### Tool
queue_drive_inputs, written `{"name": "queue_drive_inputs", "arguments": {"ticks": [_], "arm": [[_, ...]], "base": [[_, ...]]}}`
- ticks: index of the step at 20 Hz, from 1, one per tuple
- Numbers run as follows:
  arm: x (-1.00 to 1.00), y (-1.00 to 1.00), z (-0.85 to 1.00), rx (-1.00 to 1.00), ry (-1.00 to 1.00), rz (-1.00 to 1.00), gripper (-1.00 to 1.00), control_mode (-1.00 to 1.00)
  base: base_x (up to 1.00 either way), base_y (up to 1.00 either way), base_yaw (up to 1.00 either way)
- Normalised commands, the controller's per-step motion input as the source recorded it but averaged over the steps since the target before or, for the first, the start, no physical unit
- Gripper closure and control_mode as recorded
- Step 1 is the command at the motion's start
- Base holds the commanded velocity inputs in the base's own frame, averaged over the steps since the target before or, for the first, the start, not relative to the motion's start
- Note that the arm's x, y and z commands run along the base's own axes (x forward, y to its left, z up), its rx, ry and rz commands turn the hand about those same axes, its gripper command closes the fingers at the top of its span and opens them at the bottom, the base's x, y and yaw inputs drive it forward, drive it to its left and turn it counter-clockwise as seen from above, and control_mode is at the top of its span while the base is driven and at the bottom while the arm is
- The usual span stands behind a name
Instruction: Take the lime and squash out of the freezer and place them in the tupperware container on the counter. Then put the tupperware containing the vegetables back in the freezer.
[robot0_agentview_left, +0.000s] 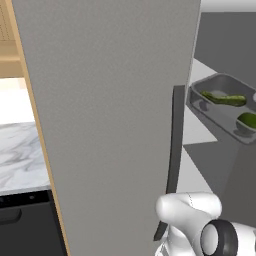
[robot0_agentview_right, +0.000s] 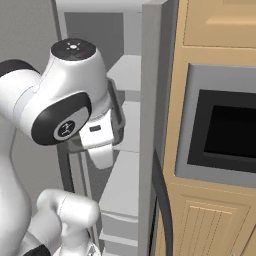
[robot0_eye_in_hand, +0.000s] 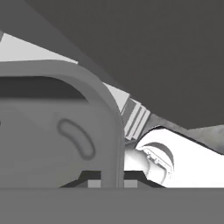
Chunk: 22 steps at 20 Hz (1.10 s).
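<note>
The dark grey tupperware container (robot0_agentview_left: 216, 116) hangs in the open freezer's mouth, right of the flat grey freezer door (robot0_agentview_left: 110, 125), above a pale shelf (robot0_agentview_left: 200, 131). In it lie the elongated dark green squash (robot0_agentview_left: 224, 98) and, nearer the right edge, the rounder light green lime (robot0_agentview_left: 248, 120). My gripper (robot0_eye_in_hand: 112, 183) is shut on the container's raised rim (robot0_eye_in_hand: 110, 127), which runs up between the fingertips. In the right base view my hand (robot0_agentview_right: 100, 142) reaches into the freezer beside its pale shelves (robot0_agentview_right: 125, 130).
The door's long dark handle (robot0_agentview_left: 175, 150) stands close to my arm. The marble counter (robot0_agentview_left: 20, 155) and black dishwasher (robot0_agentview_left: 25, 225) lie left of the door. A built-in oven (robot0_agentview_right: 225, 130) in tan cabinets (robot0_agentview_right: 220, 30) flanks the freezer's side wall (robot0_agentview_right: 150, 125).
</note>
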Motion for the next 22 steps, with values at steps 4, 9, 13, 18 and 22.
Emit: {"name": "queue_drive_inputs", "arguments": {"ticks": [4, 9, 13, 18, 22], "arm": [[0.49, -0.01, 0.24, 0.09, -0.03, -0.07, 1.0, -1.0], [0.57, -0.03, 0.21, 0.12, -0.03, -0.03, 1.0, -1.0], [0.46, -0.09, 0.13, 0.08, -0.04, -0.05, 1.0, -1.0], [0.49, -0.09, 0.04, 0.07, -0.03, -0.06, 1.0, -1.0], [0.66, -0.11, 0.0, 0.04, -0.01, -0.05, 1.0, -1.0]], "base": [[0.0, 0.0, 0.0], [0.0, 0.0, 0.0], [0.0, 0.0, 0.0], [0.0, 0.0, 0.0], [0.0, 0.0, 0.0]]}}
